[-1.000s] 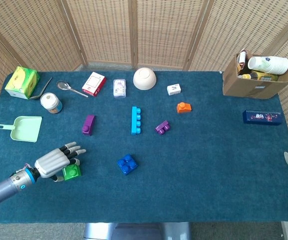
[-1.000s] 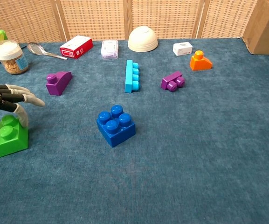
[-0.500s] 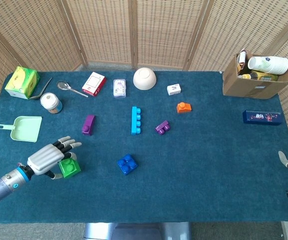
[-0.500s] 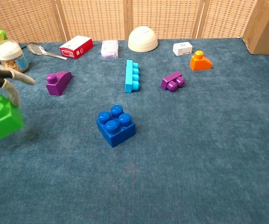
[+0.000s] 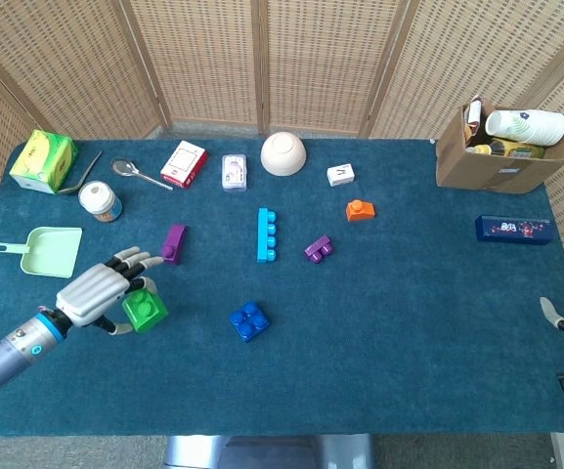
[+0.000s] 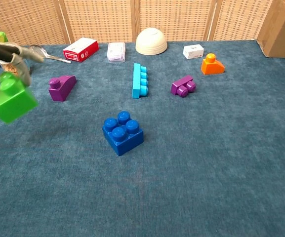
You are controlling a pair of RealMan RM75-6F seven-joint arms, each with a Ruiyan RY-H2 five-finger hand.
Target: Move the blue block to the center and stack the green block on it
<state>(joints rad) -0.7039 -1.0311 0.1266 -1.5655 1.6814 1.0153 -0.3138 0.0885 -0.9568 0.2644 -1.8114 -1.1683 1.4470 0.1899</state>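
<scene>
We see a table (image 5: pixel 399 332) covered with dark blue-green carpet-like cloth, lit evenly. Behind its far edge stand folding screens (image 5: pixel 291 59) of woven wicker in light wooden frames, closing off the whole back.

Bright green block (image 5: pixel 145 311) at lower left, deep blue block (image 5: pixel 249 320) mid-frame, teal desk (image 5: pixel 409 322) beneath, purple brick (image 5: pixel 173 243) nearby.

Green block (image 5: pixel 145 312) held tilted off table; blue block (image 5: pixel 249 320) flat, studs up.
</scene>
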